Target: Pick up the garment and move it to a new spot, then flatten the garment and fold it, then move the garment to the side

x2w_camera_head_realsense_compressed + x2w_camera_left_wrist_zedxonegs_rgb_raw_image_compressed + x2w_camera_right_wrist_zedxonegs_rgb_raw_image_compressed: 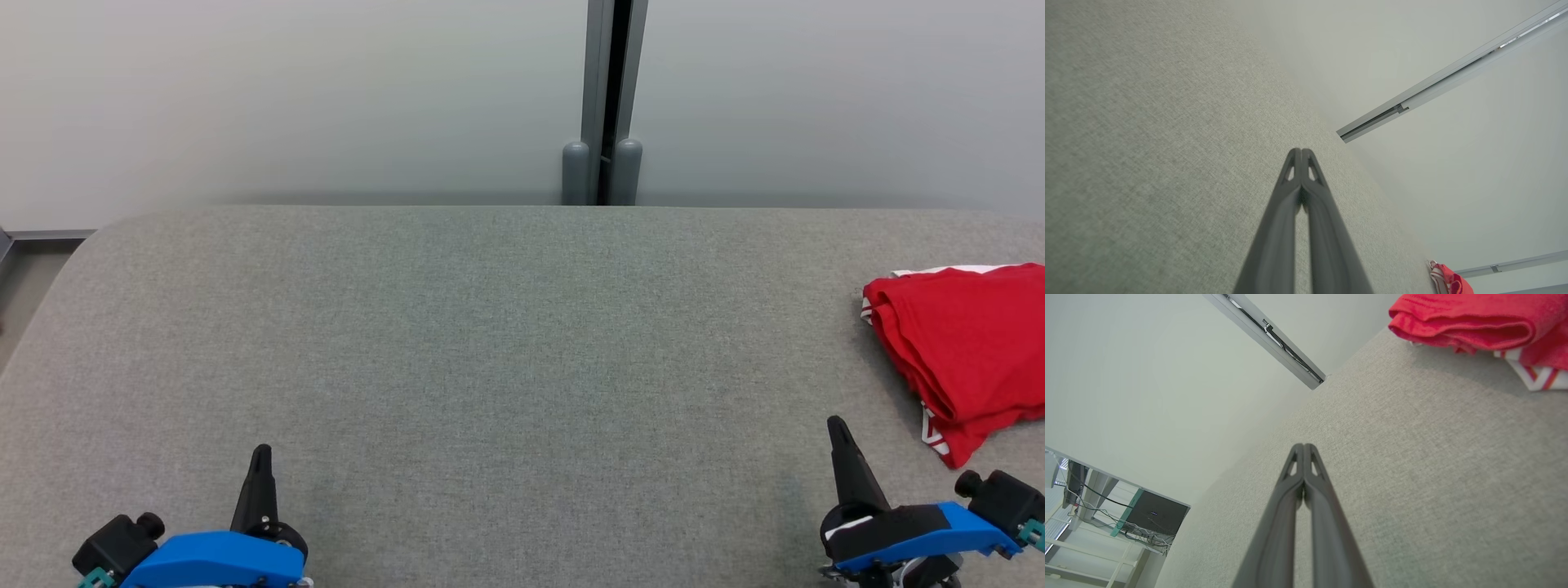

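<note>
Garment: the red garment (pixel 963 343) is lying folded in a thick stack at the far right of the grey fabric worktop (pixel 490 343), running past the head view's right edge, with a white-and-red striped trim peeking out underneath.
Left claw: the left claw (pixel 261 454) is pointing forward at the near left, clenched on nothing, well apart from the garment.
Right claw: the right claw (pixel 838 425) is clenched and empty too, near the garment's closest corner but not touching it.
Step in hand: the fold is looking finished and the stack is sitting to the side, so probably only a last sideways shift is remaining.
Doing it well: the right claw should be opening first, coming in low at the rounded folded edge, pinching every layer, then sliding rather than lifting.
Risk: catching only the top layer is likely to be peeling the fold open.
</note>
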Tool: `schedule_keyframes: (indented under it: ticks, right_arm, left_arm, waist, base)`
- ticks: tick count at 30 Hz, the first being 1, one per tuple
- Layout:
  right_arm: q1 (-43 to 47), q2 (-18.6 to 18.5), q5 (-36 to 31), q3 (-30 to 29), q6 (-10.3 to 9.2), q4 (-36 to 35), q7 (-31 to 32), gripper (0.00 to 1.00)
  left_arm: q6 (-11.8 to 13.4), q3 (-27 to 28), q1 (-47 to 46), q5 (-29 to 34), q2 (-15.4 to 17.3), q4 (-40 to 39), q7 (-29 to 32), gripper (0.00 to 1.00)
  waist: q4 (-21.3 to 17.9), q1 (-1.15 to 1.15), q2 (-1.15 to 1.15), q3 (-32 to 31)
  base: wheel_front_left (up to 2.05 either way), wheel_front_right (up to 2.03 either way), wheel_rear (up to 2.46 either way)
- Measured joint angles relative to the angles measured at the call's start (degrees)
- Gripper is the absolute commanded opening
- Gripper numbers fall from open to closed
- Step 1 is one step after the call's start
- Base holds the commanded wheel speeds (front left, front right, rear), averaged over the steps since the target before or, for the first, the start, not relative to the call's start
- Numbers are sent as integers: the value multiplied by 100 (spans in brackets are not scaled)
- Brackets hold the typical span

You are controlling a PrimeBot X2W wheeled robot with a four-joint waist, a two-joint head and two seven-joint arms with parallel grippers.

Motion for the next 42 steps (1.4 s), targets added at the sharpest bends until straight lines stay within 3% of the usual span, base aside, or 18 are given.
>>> schedule_keyframes:
  ticks: [42]
  right_arm:
    - [-69, -3, 2554, -267, 0, -333, 655, 0]
  left_arm:
    - [-133, 604, -255, -1994, -185, -277, 657, 0]
  waist:
    - [-8, 0, 0, -71]
  base:
    - [0, 0, 0]
